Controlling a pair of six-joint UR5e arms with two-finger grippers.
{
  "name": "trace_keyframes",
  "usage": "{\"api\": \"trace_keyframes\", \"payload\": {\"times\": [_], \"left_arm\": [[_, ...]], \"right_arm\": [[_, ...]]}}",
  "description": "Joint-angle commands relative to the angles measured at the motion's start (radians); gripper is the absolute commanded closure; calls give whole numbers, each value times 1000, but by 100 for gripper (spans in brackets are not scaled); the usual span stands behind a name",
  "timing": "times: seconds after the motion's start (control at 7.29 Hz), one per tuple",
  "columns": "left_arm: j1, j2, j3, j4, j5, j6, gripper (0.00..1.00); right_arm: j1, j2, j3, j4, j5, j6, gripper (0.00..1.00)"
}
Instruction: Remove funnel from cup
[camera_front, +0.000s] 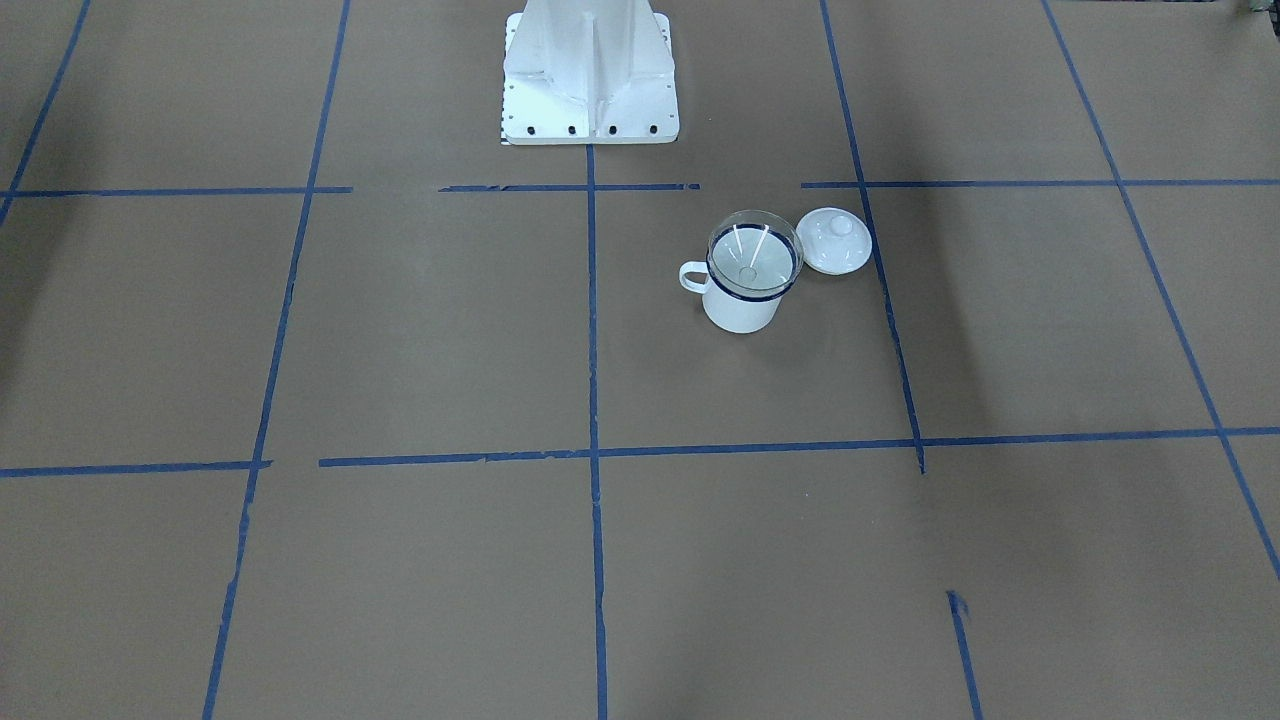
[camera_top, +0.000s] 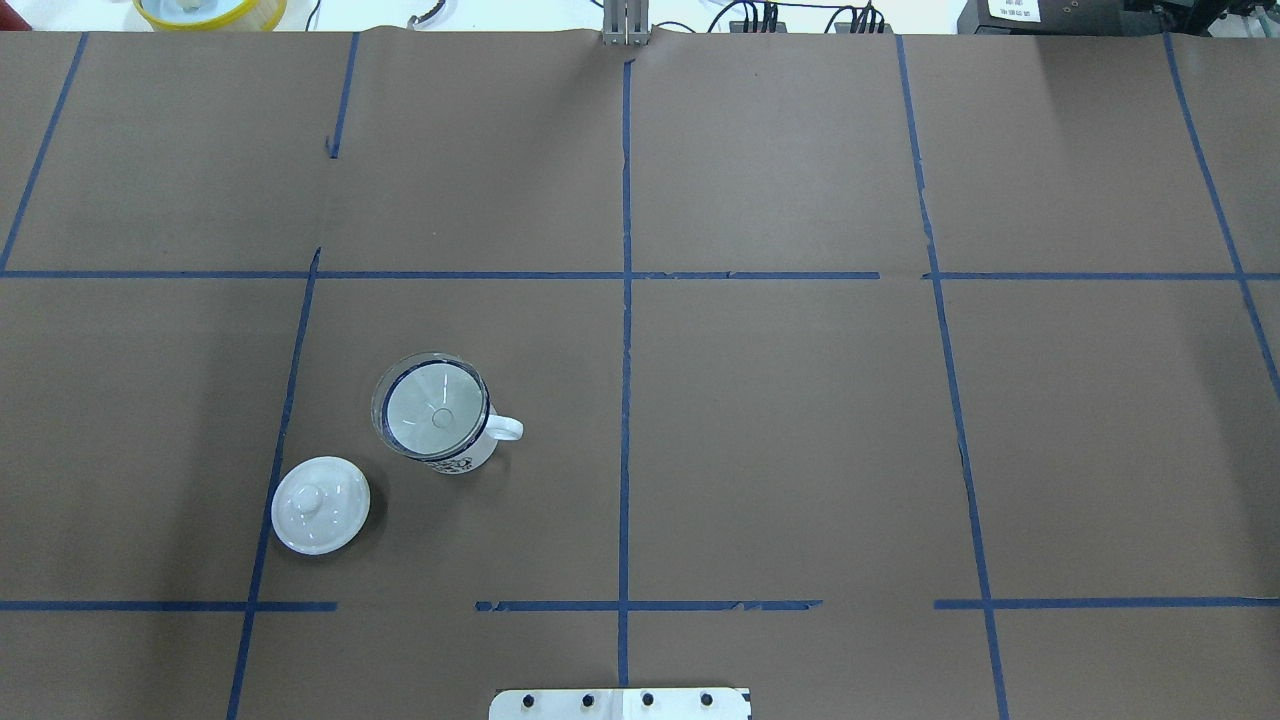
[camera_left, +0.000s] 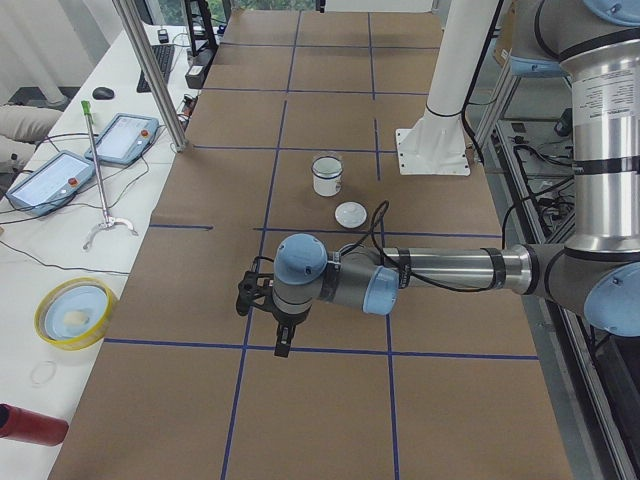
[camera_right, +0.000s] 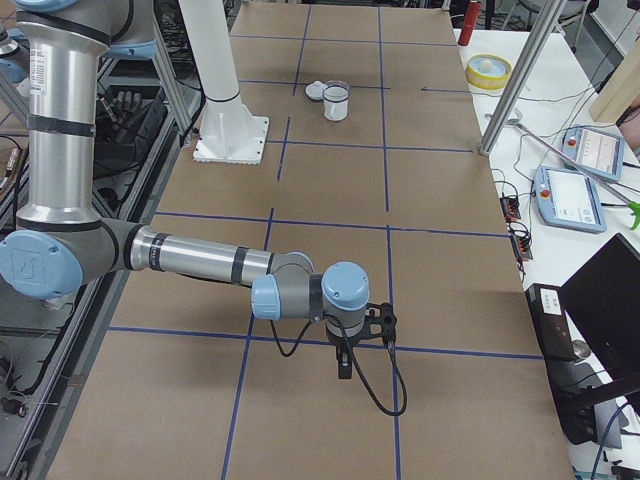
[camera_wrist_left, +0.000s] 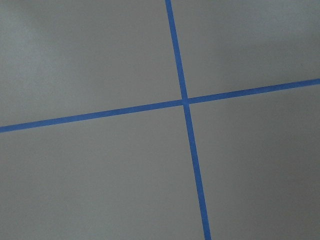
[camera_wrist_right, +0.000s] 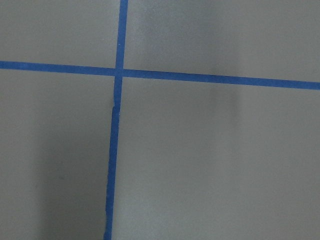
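Note:
The clear funnel (camera_top: 432, 405) sits upright in the white cup (camera_top: 462, 458), its cone resting on the dark blue rim; the cup's handle points to the view's right. Both also show in the front-facing view, the funnel (camera_front: 755, 255) in the cup (camera_front: 740, 308). Neither gripper shows in the overhead or front-facing views. The left gripper (camera_left: 283, 338) hangs over the table far from the cup (camera_left: 327, 180); I cannot tell if it is open or shut. The right gripper (camera_right: 345, 362) hangs far from the cup (camera_right: 336, 106); I cannot tell its state either. Both wrist views show only brown table and blue tape.
A white round knobbed lid (camera_top: 320, 503) lies on the table beside the cup, also in the front-facing view (camera_front: 835, 240). The robot's white base (camera_front: 590, 70) stands at the table's edge. A yellow bowl (camera_left: 72, 313) and teach pendants (camera_left: 50, 178) lie on the side bench.

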Motion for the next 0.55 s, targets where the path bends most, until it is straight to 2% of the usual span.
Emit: {"api": "trace_keyframes", "payload": {"times": [0.0, 0.14, 0.41], "left_arm": [[236, -6, -120, -110, 12, -494, 0], [320, -15, -187, -108, 14, -700, 0], [449, -180, -220, -79, 38, -1038, 0]], "right_arm": [[0, 0, 0, 0, 0, 0, 0], [0, 0, 1, 0, 0, 0, 0], [0, 0, 1, 0, 0, 0, 0]]}}
